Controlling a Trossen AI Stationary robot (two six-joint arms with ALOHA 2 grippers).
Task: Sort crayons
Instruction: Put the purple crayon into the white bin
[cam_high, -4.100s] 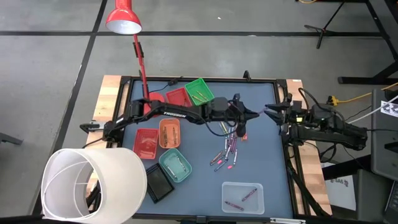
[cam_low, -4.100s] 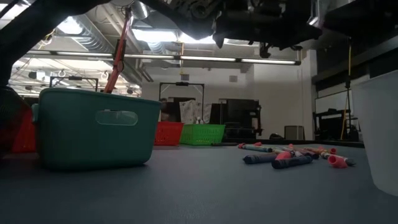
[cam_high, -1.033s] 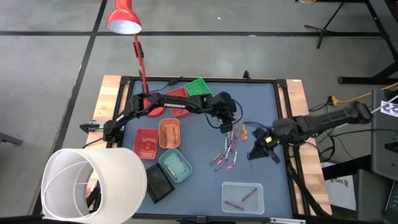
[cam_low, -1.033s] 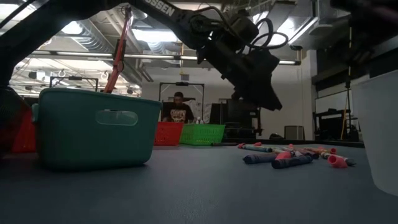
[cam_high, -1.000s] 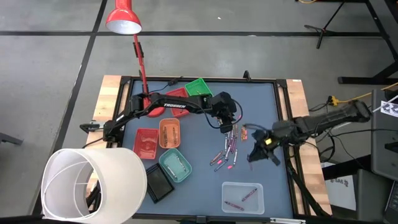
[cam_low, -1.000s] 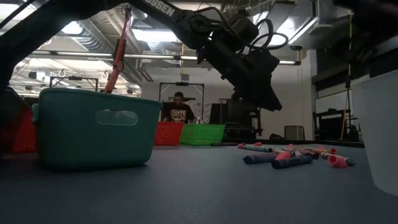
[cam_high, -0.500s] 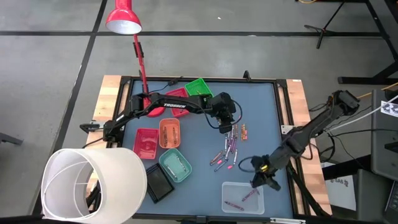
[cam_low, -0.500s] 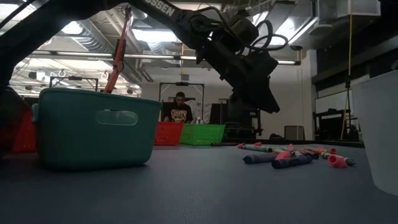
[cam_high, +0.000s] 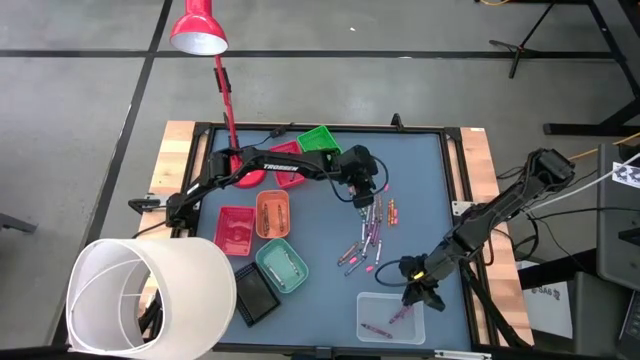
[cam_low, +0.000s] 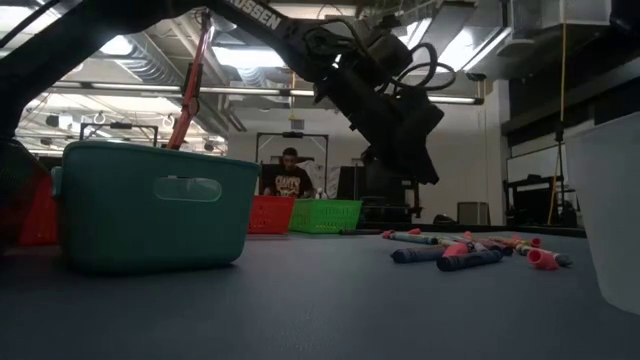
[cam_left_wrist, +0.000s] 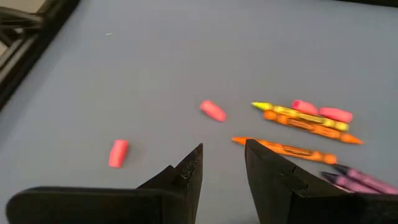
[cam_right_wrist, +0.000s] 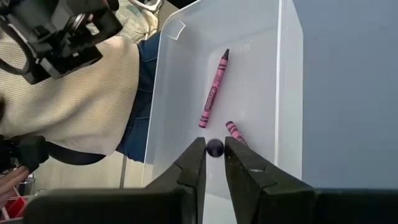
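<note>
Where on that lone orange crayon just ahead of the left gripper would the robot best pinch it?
Probably mid-length on the orange crayon, coming straight down with the left gripper and one finger on each long side. It lies flat on the table, thin and apart from the orange and yellow pair beside it, so there is room for fingers.

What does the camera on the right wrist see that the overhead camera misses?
Only the right wrist view shows a purple crayon end-on between the right gripper fingers, and a person's sleeve beyond the table.

Only the high view shows the left gripper, loose crayons, coloured trays and red lamp.

Both show the clear bin with crayons inside.
</note>
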